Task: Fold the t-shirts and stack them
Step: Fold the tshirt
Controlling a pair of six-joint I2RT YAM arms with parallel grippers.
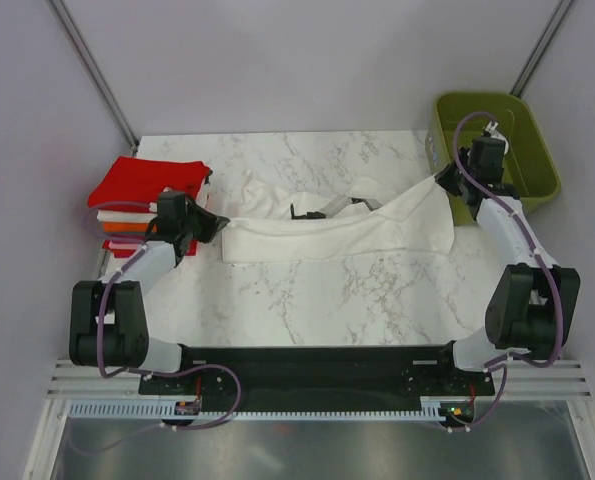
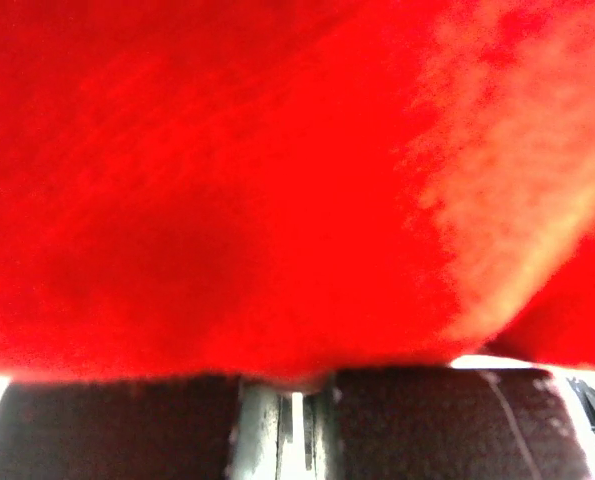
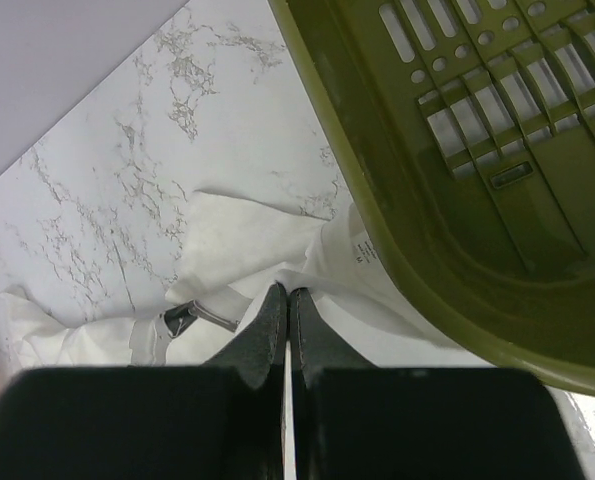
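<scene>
White t-shirt lengthwise between left hand and right hand

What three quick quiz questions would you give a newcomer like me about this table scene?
1. True or false: the olive-green plastic basket stands at the far right corner of the white marble-patterned table.
2. Which colour is the top folded t-shirt on the pile of folded cloth t-shirts at the left? A white, B red, C orange.
3. Fill in: the right tool is shut on the large plain cloth t-shirt, whose colour is ____.

Key: 1 true; 2 B; 3 white.
</scene>
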